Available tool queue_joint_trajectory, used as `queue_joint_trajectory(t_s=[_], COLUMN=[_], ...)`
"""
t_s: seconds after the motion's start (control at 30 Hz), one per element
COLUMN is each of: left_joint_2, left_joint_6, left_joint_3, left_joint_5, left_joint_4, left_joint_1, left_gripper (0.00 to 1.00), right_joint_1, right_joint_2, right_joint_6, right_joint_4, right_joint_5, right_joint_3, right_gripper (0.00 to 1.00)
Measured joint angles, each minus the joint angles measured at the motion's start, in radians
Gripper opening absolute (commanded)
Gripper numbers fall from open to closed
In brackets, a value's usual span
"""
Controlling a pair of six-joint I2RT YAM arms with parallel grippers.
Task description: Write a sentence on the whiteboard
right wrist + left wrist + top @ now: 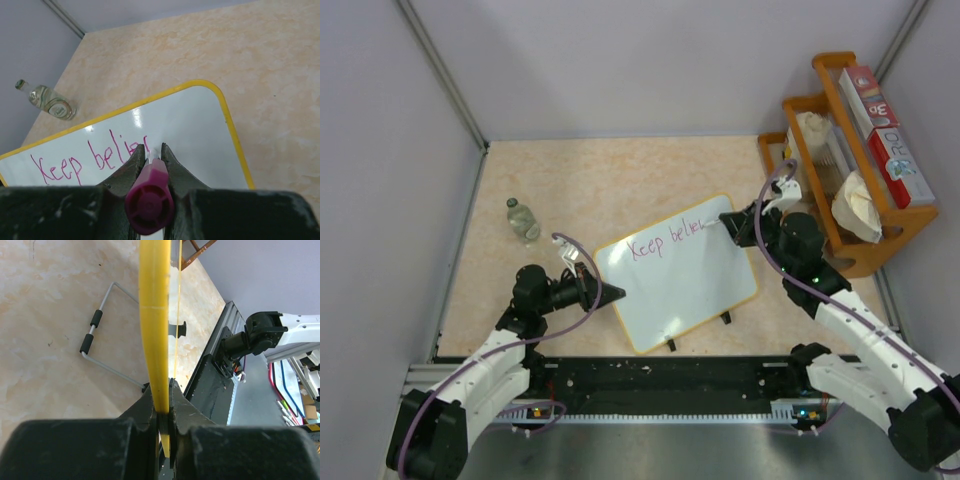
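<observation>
Both clamped: the left pincer [162, 410] pinches the whiteboard [690, 290] by its yellow left rim. The right pincer [151, 152] pinches a purple marker [150, 200], tip at the sentence [90, 160], "Keep belie". The whiteboard lies mid-worktop [600, 180] — bottle [523, 220] beyond its left corner, wooden rack [860, 255] to its right.

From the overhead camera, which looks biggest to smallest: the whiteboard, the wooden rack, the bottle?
1-2. Whiteboard and wooden rack: about alike; the rack stands taller, nearer the camera, so unranked.
3. Bottle: clearly smallest.
</observation>
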Motion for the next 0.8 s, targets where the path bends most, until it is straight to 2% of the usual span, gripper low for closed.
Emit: queue_joint_trajectory(t_s=[0.47,0.8], left_joint_2=[-0.005,-0.005], left_joint_6=[0.002,0.008], left_joint_3=[-0.004,-0.005], left_joint_5=[0.000,0.003], left_joint_4=[0.001,0.002], left_joint_1=[0.000,0.000], left_gripper=[0.00,0.00], right_joint_1=[-0.018,-0.018], right_joint_2=[0.027,-0.044], right_joint_6=[0.000,0.000], right_joint_4=[-0.006,-0.013], right_joint_5=[0.014,0.000], right_joint_3=[0.049,0.049], right_gripper=[0.00,0.00])
